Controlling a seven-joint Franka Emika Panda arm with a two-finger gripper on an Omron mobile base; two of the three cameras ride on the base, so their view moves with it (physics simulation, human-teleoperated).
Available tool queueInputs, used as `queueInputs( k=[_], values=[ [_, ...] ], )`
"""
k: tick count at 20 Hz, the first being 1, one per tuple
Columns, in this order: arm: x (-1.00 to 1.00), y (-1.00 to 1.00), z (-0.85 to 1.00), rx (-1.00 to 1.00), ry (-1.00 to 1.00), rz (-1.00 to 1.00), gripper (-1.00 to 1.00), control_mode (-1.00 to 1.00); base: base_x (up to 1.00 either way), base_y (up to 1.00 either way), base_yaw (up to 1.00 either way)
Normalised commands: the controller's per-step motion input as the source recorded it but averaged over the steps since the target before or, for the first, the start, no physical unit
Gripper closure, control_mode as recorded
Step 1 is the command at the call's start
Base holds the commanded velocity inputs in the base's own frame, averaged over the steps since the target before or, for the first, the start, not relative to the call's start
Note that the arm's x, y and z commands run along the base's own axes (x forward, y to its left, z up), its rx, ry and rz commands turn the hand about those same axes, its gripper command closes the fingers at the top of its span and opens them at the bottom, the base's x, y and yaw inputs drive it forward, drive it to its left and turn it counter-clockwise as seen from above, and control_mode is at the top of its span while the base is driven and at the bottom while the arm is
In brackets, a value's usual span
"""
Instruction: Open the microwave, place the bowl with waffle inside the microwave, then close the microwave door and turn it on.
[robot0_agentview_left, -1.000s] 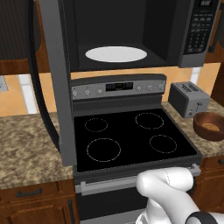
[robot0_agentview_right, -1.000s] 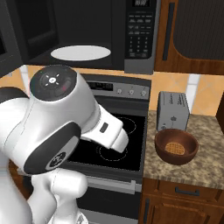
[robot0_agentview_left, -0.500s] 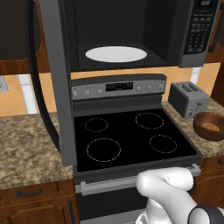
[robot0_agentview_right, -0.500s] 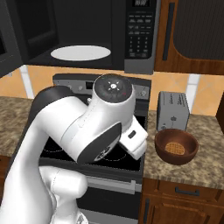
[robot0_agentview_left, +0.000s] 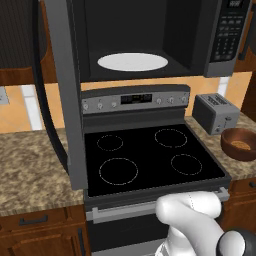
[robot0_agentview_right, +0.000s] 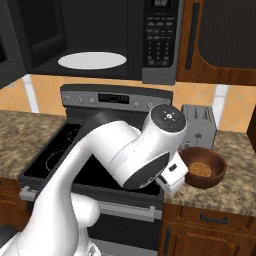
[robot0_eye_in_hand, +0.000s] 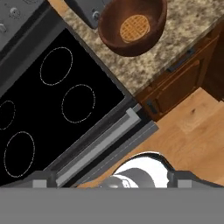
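1. You've got the microwave door (robot0_agentview_left: 62, 95) swung open, turntable bare.
2. Your bowl (robot0_agentview_right: 202, 167) with the waffle (robot0_eye_in_hand: 134, 27) sits on the surface at 3 o'clock from the stove (robot0_agentview_left: 150, 157).
3. Jaws are released, empty; loading, closing and starting remain.

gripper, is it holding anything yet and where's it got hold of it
Nothing is held. The gripper is open and empty in the hand view, above the stove's front edge, while the bowl with the waffle sits untouched on the counter.
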Motion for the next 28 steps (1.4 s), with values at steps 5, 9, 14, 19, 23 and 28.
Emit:
queueInputs(
  k=[5,9,14,19,23,28],
  values=[
    [0.35,-0.27,-0.53,0.01,0.07,-0.07,-1.00,-1.00,0.00,0.00,0.00],
    [0.54,-0.41,-0.52,0.00,0.08,-0.15,-1.00,-1.00,0.00,0.00,0.00],
    [0.55,-0.57,-0.38,0.03,0.07,-0.19,-1.00,-1.00,0.00,0.00,0.00],
    [0.43,-0.65,-0.40,0.08,0.04,-0.17,-1.00,-1.00,0.00,0.00,0.00],
    [0.38,-0.52,-0.33,0.06,0.04,-0.16,-1.00,-1.00,0.00,0.00,0.00],
    [0.46,-0.44,-0.31,0.02,0.03,-0.12,-1.00,-1.00,0.00,0.00,0.00]
  ],
)
